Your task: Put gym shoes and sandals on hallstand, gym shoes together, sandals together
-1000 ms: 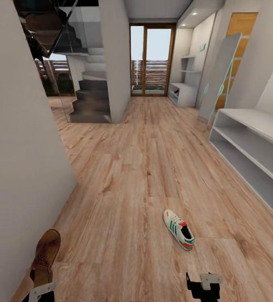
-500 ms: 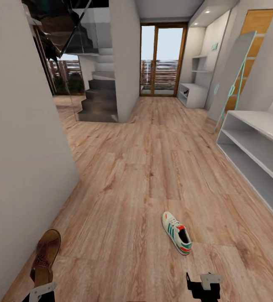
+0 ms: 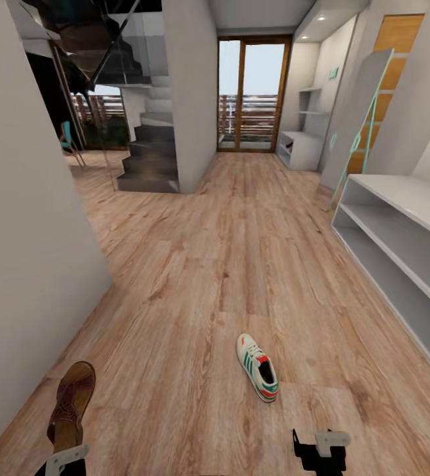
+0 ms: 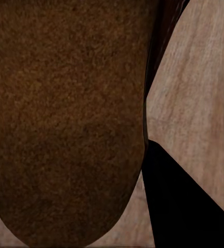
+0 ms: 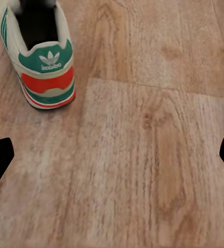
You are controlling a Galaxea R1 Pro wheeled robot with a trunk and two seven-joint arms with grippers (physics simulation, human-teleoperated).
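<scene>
Sandal [image 3: 71, 403] pinched in my left claw [image 3: 66, 457], carried above the corridor floor [image 3: 195, 277]; my right claw [image 3: 322, 448] hangs spread and empty. One gym shoe [image 3: 257, 367] lies just ahead of that claw, heel toward it. Next, I judge, comes lowering onto it; the hallstand [image 3: 400, 244] waits farther right, path unobstructed.

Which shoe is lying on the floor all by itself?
The white gym shoe with green stripes and an orange-red heel. It sits alone on the wood floor, while the brown sandal is held up in the left end effector.
</scene>
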